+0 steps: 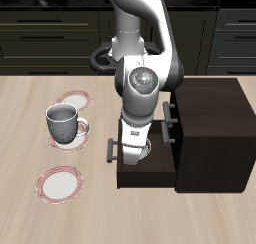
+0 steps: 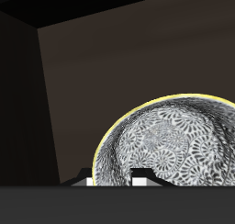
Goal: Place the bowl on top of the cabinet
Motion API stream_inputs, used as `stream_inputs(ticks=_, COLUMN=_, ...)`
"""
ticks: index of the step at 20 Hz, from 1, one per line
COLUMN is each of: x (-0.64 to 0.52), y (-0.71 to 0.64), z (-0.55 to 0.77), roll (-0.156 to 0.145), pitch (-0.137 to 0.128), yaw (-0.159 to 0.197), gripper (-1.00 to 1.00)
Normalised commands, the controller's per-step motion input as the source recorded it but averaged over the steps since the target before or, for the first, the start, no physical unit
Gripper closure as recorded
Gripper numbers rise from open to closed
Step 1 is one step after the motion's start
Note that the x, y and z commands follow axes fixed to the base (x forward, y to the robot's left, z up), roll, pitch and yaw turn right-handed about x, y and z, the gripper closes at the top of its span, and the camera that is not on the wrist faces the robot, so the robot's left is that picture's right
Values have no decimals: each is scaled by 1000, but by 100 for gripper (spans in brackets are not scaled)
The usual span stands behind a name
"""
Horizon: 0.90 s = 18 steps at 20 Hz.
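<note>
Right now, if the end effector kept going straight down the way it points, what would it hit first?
Probably the bowl: the end effector points down over the cabinet's open drawer, and the wrist view shows the bowl just beyond its fingertips. Depth is unclear.

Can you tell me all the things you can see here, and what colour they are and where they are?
Bowl: one, white-grey with a dark lacy pattern inside and a yellowish rim, right at the gripper, in front of the cabinet.
Cabinet: one, dark brown, on the table beside the arm.
Mug: one, grey with a handle, standing on a plate.
Plates: three, white with red rims; one behind the mug, one under it, one nearer the table's front edge.
Table: one, light wood.
Robot arm: one, white.
Gripper: one, low beside the cabinet; whether its jaws hold the bowl cannot be told.
</note>
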Motion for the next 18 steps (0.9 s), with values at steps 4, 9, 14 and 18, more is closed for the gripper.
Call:
stream_inputs(ticks=4, x=-30, y=2, z=65, roll=6, pitch=-7, yaw=14, gripper=100)
stream_inputs(ticks=9, x=39, y=52, z=117, roll=13, pitch=-18, yaw=19, gripper=100)
stream_inputs(ticks=14, x=33, y=114, z=195, roll=15, pitch=-42, yaw=-9, gripper=100)
stream_inputs(ticks=18, x=-25, y=40, z=168, roll=6, pitch=-34, yaw=-44, gripper=100)
